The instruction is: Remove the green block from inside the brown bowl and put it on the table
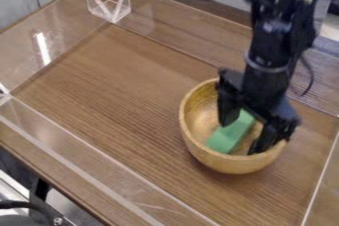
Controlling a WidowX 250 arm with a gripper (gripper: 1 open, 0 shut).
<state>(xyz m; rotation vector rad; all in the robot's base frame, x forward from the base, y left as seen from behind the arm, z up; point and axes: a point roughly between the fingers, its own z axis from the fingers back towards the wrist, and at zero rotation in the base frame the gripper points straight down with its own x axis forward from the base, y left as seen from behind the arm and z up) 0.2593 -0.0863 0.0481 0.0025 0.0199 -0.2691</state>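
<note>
The gripper (255, 123) reaches down into the brown bowl (199, 121) on the table (106, 81). Its jaws are wide open on both sides of the green block (235, 136), not squeezing it.

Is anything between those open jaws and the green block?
Nothing: in the camera view the gripper is down inside the brown bowl, its open jaws straddling the green block.
</note>
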